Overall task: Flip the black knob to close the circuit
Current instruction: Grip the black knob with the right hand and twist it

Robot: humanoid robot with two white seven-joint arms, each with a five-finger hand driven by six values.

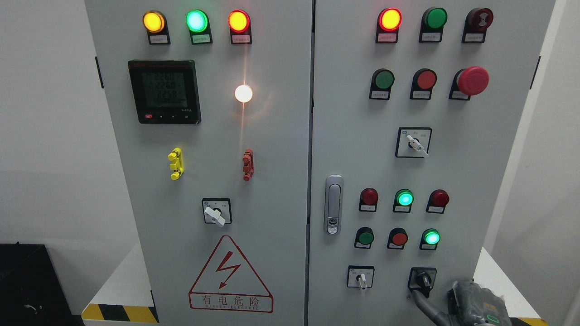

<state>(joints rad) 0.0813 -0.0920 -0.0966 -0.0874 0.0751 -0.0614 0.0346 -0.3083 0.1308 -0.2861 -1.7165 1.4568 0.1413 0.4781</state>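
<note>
1. Left door of the grey cabinet (272,190): three lamps are lit along the top – amber (153,21), green (196,20), orange-red (238,21).
2. Below them a digital meter (164,92) is mounted, with a bright white lamp (243,93) to its right.
3. A white-handled selector (216,212) is set above the high-voltage warning triangle (230,275).
4. A door latch (333,204) is fitted at the left edge of the right door.
5. Right door, bottom row: a small white selector (361,277) is seen at left, the black knob (422,279) at right, in its black square plate, handle pointing down and slightly right.
6. The right hand (469,304) is seen at the bottom edge, right of the knob. One dark finger (423,304) is extended up-left, tip just below the knob plate; contact cannot be confirmed. Nothing is seen to be grasped; how far the other fingers are curled cannot be told.
7. A red mushroom button (472,80) is mounted upper right.
</note>
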